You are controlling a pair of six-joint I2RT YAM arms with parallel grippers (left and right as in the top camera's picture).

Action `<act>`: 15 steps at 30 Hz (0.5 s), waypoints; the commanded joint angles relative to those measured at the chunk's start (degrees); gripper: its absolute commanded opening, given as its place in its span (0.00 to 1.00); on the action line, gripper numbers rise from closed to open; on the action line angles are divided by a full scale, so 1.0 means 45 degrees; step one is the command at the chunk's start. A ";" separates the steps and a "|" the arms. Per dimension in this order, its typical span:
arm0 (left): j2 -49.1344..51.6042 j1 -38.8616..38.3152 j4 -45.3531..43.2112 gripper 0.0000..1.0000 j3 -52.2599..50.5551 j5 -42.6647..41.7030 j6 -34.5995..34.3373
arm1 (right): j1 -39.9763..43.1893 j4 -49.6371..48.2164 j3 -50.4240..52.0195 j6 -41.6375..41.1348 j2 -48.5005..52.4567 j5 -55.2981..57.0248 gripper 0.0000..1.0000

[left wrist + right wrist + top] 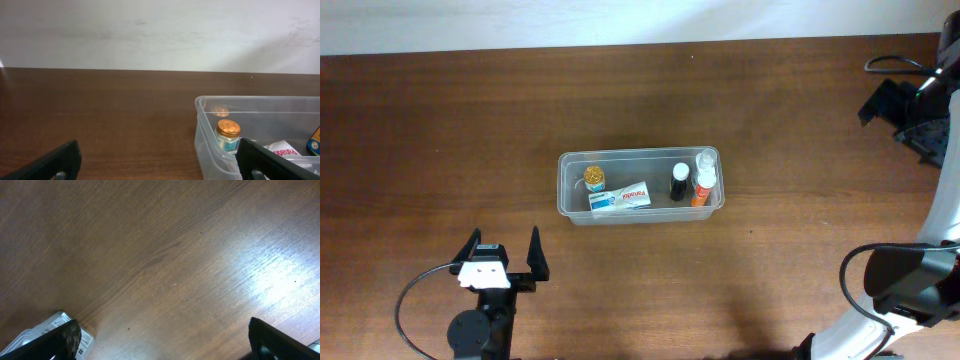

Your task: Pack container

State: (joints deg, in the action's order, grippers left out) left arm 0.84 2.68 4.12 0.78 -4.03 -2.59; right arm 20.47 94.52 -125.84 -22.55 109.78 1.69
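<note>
The clear container [640,153] stands mid-table. It holds a small gold-lidded jar [594,178], a white box [621,197], a black bottle [679,182] and an orange bottle [702,189] with a clear-capped one behind it. My left gripper [504,256] is open and empty, near the front edge, left of and in front of the container. The left wrist view [160,167] shows the container's left end [205,125] with the jar [228,134] inside. My right gripper [886,104] is far right at the back, open and empty over bare wood [165,340].
The table is dark brown wood with a pale wall behind it. A black cable [895,62] loops at the back right. A white labelled object [57,324] shows at the bottom left of the right wrist view. The right arm's base [905,285] stands at the front right.
</note>
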 commanded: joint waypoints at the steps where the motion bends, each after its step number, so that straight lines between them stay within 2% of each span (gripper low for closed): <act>1: -0.0121 0.0058 0.0058 0.99 -0.0063 0.0185 0.0243 | -0.0034 -0.0005 -0.0155 -0.0058 -0.0083 0.0112 0.98; 11: -0.0121 0.0058 0.0058 0.99 -0.0068 0.0185 0.0243 | -0.0272 -0.0010 -0.0155 -0.0058 -0.0403 0.0107 0.98; 15: -0.0121 0.0058 0.0058 1.00 -0.0063 0.0185 0.0243 | -0.1239 -0.0015 -0.0155 -0.0058 -0.1457 0.0112 0.98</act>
State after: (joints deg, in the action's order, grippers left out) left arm 0.84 2.68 4.14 0.78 -4.03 -2.59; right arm 18.37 94.48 -125.84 -22.48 108.79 1.74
